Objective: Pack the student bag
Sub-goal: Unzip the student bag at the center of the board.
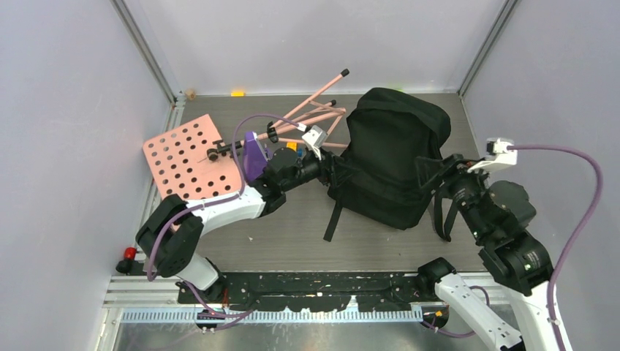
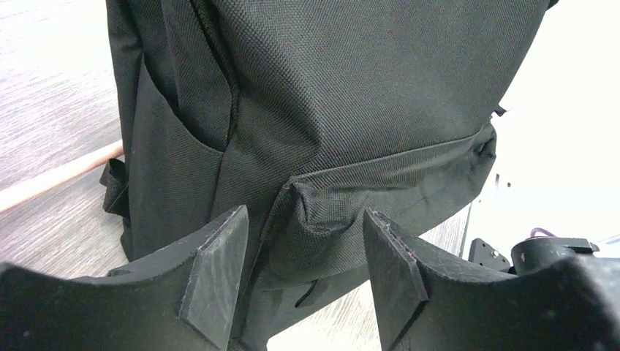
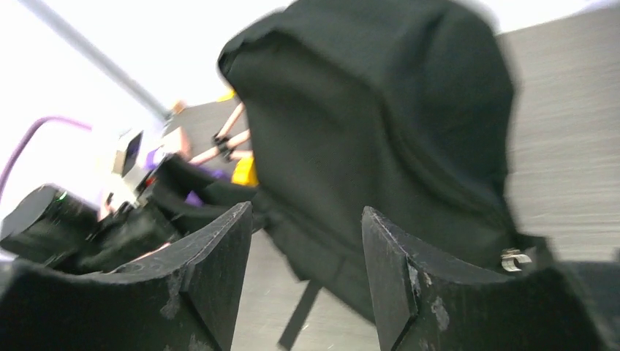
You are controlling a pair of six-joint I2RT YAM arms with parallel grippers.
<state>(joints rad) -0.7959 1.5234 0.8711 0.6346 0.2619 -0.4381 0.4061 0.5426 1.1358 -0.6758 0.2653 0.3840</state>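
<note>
The student bag (image 1: pixel 395 153) is a large black fabric backpack lying on the right half of the table, with a strap (image 1: pixel 334 219) trailing toward the near edge. My left gripper (image 1: pixel 335 172) is at its left side. In the left wrist view that gripper (image 2: pixel 305 212) is open, and a puckered corner of the student bag (image 2: pixel 343 110) bulges into the gap between the pads. My right gripper (image 1: pixel 431 170) is at the bag's right side. The right wrist view shows it (image 3: pixel 305 207) open with nothing between the fingers and the student bag (image 3: pixel 380 110) just beyond.
A pink perforated board (image 1: pixel 191 157) lies at the left. Several pink rods (image 1: pixel 314 111) are tangled behind the left arm, beside a purple object (image 1: pixel 254 157) and a small yellow one (image 1: pixel 292 146). Walls close in the left, back and right.
</note>
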